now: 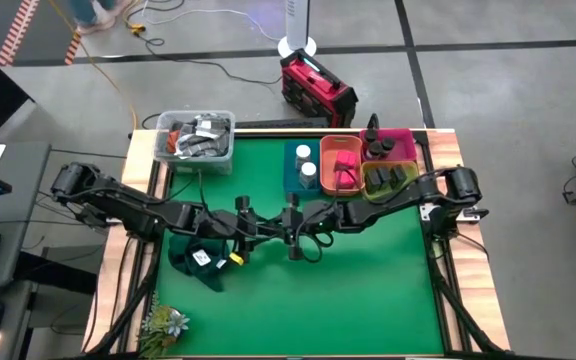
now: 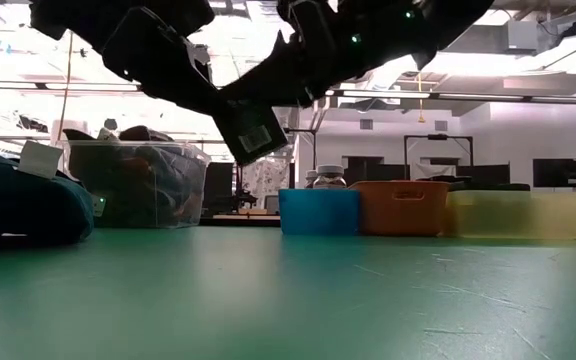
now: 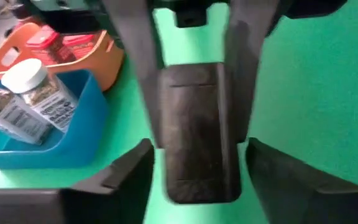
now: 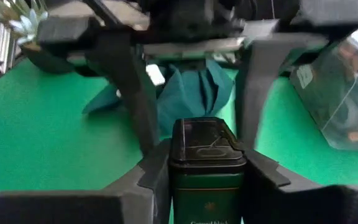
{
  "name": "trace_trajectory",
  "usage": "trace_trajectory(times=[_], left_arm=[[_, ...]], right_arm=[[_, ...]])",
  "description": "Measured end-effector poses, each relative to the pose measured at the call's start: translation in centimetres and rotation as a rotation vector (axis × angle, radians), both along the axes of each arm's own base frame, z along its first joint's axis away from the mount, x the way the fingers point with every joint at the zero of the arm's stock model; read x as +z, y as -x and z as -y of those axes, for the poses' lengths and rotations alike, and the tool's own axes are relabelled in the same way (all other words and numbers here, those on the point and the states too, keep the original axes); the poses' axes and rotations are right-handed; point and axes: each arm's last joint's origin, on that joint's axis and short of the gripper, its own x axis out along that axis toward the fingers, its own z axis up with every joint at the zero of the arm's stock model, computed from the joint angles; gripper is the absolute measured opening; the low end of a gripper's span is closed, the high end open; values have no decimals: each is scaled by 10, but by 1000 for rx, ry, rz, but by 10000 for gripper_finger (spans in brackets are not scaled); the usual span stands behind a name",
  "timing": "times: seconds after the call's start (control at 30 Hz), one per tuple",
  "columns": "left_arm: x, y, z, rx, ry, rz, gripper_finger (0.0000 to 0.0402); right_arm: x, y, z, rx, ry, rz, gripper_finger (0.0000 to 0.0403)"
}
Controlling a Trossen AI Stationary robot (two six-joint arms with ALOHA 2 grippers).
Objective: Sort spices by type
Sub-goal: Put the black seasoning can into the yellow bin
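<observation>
A dark rectangular tin (image 2: 253, 130) hangs tilted above the middle of the green table. My right gripper (image 4: 204, 152) is shut on it. My left gripper (image 3: 199, 146) faces it from the left and is open. Its two fingers stand on either side of the tin (image 3: 197, 130), with green showing in both gaps. At the far right stand four bins. The blue bin (image 1: 301, 170) holds white-capped jars and the orange bin (image 1: 341, 165) holds red-pink boxes. The pink bin (image 1: 393, 145) holds dark round jars and the yellow bin (image 1: 393, 180) holds dark tins. My right gripper pinches the tin between its two fingers, one on each of two opposite sides (image 4: 174, 163). The fingertips reach as far as the lid end (image 4: 207, 140). The fingers come roughly level from the table's right. The tin is lifted clear of the table and tilts in the low view.
A clear tub (image 1: 196, 138) of clutter stands at the far left corner. A dark green cloth (image 1: 203, 258) with a white label lies under my left arm. A small plant (image 1: 163, 325) sits at the near left edge. Bare green table lies near and to the right.
</observation>
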Motion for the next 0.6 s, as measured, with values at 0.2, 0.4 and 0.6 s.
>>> trace_trajectory(times=[0.2, 0.4, 0.6], left_arm=[[-2, 4, -6, 96, -51, -39, 298], [6, 15, -10, 203, -36, -30, 300], [8, 18, -10, 248, 21, -21, 293]], right_arm=[[11, 14, 4, -71, 36, -90, 166], [43, 52, 10, -170, 35, -234, 154], [62, 103, 11, -356, 43, -336, 165]])
